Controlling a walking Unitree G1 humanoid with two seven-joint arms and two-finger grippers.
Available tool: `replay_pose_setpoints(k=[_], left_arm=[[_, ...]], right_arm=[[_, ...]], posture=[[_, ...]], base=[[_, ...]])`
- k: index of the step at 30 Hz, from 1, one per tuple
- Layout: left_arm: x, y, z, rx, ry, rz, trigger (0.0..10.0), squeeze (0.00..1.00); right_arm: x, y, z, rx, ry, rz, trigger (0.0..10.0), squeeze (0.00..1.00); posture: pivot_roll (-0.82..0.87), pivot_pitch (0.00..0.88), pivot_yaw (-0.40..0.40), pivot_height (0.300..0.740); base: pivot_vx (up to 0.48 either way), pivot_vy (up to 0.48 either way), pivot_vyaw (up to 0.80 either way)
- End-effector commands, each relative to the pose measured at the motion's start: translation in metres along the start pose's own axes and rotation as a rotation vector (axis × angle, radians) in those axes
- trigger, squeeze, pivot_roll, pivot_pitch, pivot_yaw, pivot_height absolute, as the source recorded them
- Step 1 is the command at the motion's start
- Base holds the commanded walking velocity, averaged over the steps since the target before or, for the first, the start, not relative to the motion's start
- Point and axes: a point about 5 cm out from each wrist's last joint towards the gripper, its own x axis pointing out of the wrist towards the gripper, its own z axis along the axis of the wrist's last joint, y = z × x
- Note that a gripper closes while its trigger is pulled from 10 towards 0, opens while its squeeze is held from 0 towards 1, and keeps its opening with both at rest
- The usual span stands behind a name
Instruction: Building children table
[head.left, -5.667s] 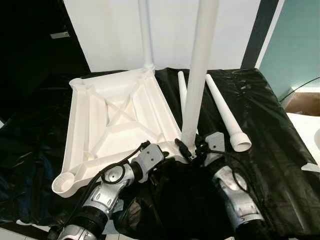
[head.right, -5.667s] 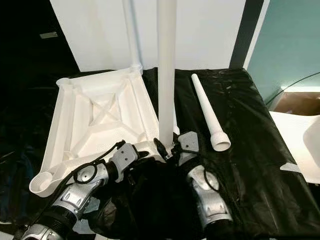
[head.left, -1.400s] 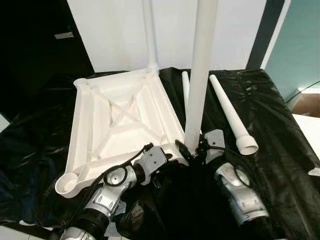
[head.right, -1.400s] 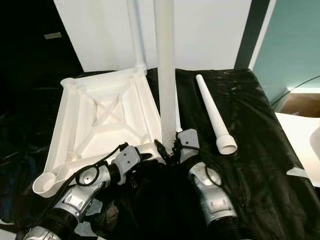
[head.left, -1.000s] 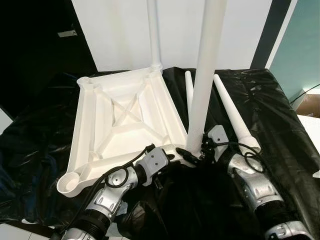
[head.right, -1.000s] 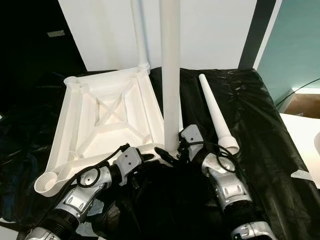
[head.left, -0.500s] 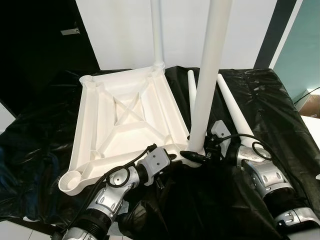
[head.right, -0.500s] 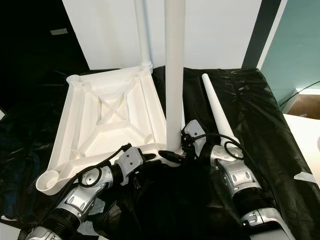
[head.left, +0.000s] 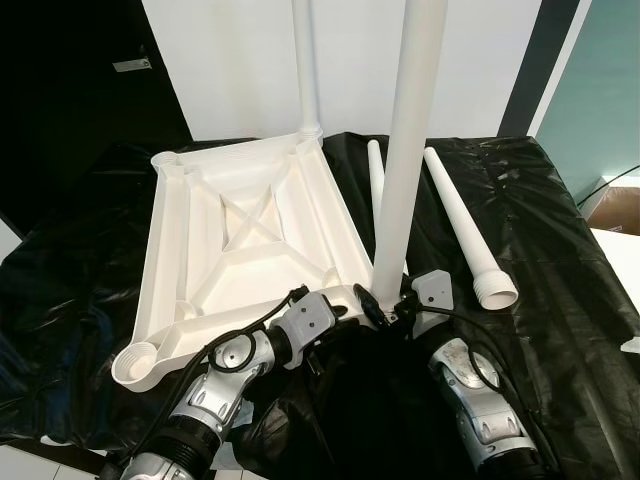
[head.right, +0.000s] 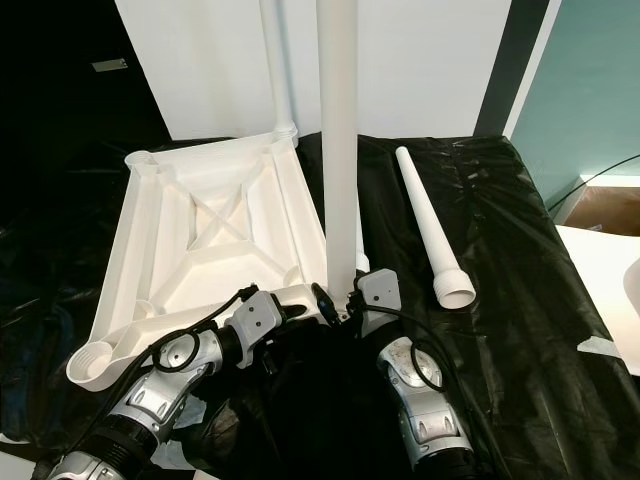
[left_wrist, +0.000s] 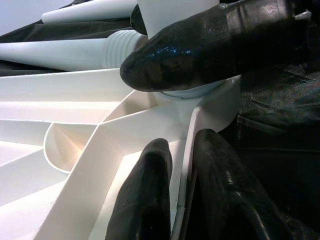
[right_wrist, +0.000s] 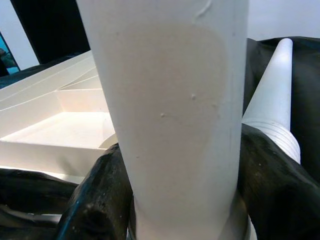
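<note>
A white table top (head.left: 200, 250) lies upside down on a black sheet. One white leg (head.left: 305, 60) stands upright in its far corner. A second upright leg (head.left: 405, 150) stands in the near right corner socket, and my right gripper (head.left: 385, 310) is shut around its base; in the right wrist view the fingers (right_wrist: 95, 205) hug both sides of the leg (right_wrist: 175, 100). My left gripper (head.left: 335, 318) is shut on the table top's near rim (left_wrist: 187, 150), just left of that socket. Two loose legs (head.left: 460, 230) (head.left: 373, 175) lie to the right.
The black sheet (head.left: 560, 300) covers the whole work surface. A white wall (head.left: 230, 70) stands close behind, with a dark doorway on the left. A white surface edge (head.left: 620, 250) and a brown box (head.left: 618, 205) lie at the far right.
My right forearm has swung back from the right to straight below the leg, still gripping its base. The left gripper stays on the rim. The camera has shifted slightly.
</note>
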Motion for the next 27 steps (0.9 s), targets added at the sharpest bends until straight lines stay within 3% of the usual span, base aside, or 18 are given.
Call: replay_pose_setpoints(k=[1,2,3,4,5,7,8,15,16,17,18,19,21,22,23,24,25,27], left_arm=[[-0.006,-0.028,-0.033,-0.057,0.148,-0.151,10.0,0.0],[-0.006,-0.028,-0.033,-0.057,0.148,-0.151,10.0,0.0],[-0.006,-0.028,-0.033,-0.056,0.149,-0.15,10.0,0.0],[-0.006,-0.028,-0.033,-0.056,0.149,-0.15,10.0,0.0],[-0.006,-0.028,-0.033,-0.056,0.15,-0.148,10.0,0.0],[-0.006,-0.028,-0.034,-0.057,0.151,-0.146,10.0,0.0],[-0.006,-0.028,-0.034,-0.058,0.151,-0.145,10.0,0.0],[-0.005,-0.028,-0.034,-0.06,0.151,-0.145,10.0,0.0],[-0.005,-0.028,-0.034,-0.06,0.15,-0.147,10.0,0.0],[-0.005,-0.028,-0.034,-0.059,0.15,-0.147,10.0,0.0],[-0.005,-0.028,-0.034,-0.059,0.15,-0.147,10.0,0.0],[-0.004,-0.028,-0.034,-0.06,0.149,-0.146,10.0,0.0],[-0.004,-0.028,-0.034,-0.06,0.149,-0.146,10.0,0.0],[-0.004,-0.028,-0.034,-0.06,0.148,-0.145,10.0,0.0],[-0.003,-0.029,-0.034,-0.063,0.147,-0.143,10.0,0.0],[-0.003,-0.029,-0.034,-0.065,0.146,-0.142,10.0,0.0],[-0.003,-0.029,-0.034,-0.067,0.146,-0.139,10.0,0.0],[-0.003,-0.029,-0.034,-0.068,0.146,-0.137,10.0,0.0]], right_arm=[[-0.005,-0.033,0.003,-0.019,0.008,-0.193,0.0,0.0],[-0.005,-0.033,0.003,-0.019,0.008,-0.193,0.0,0.0],[-0.004,-0.03,0.001,-0.02,0.027,-0.169,4.9,0.0],[-0.004,-0.03,0.001,-0.02,0.027,-0.169,4.9,0.0],[-0.003,-0.027,-0.002,-0.025,0.053,-0.146,10.0,0.0],[-0.002,-0.028,-0.006,-0.026,0.082,-0.101,10.0,0.0],[-0.001,-0.03,-0.005,-0.019,0.079,-0.072,10.0,1.0],[0.009,-0.04,0.006,-0.018,0.066,0.092,10.0,1.0],[0.013,-0.042,0.01,-0.046,0.077,0.197,10.0,0.09],[0.017,-0.045,0.014,-0.065,0.091,0.294,10.0,0.0],[0.017,-0.045,0.014,-0.065,0.091,0.294,10.0,0.0],[0.018,-0.047,0.019,-0.08,0.107,0.399,10.0,0.0],[0.018,-0.047,0.019,-0.08,0.107,0.399,10.0,0.0],[0.018,-0.049,0.022,-0.087,0.119,0.461,10.0,0.0],[0.019,-0.054,0.026,-0.089,0.134,0.516,9.1,0.0],[0.019,-0.057,0.028,-0.09,0.143,0.546,9.1,0.0],[0.019,-0.059,0.029,-0.09,0.159,0.58,0.0,0.0],[0.015,-0.06,0.029,-0.092,0.188,0.643,0.0,0.0]], posture=[[0.06,0.0,0.051,0.74],[0.06,0.0,0.051,0.74],[0.06,0.0,0.051,0.74],[0.06,0.0,0.051,0.74],[0.06,0.0,0.051,0.74],[0.06,0.0,0.05,0.74],[0.06,0.0,0.051,0.74],[0.05,0.0,0.056,0.74],[0.04,0.0,0.056,0.74],[0.05,0.0,0.053,0.74],[0.05,0.0,0.053,0.74],[0.05,0.0,0.053,0.74],[0.05,0.0,0.053,0.74],[0.05,0.0,0.053,0.74],[0.05,0.0,0.049,0.74],[0.05,0.0,0.049,0.74],[0.05,0.0,0.049,0.74],[0.05,0.0,0.049,0.74]], base=[[0.0,0.0,0.0],[0.0,0.0,0.0],[0.0,0.0,0.0],[0.0,0.0,0.0],[0.0,0.0,0.0],[0.0,0.0,0.0],[0.0,0.0,0.0],[0.0,0.0,0.0],[0.0,0.0,0.0],[0.0,0.0,0.0],[0.0,0.0,0.0],[0.0,0.0,0.0],[0.0,0.0,0.0],[0.0,0.0,0.0],[0.0,0.0,0.0],[0.0,0.0,0.0],[0.0,0.0,0.0],[0.0,0.0,0.0]])
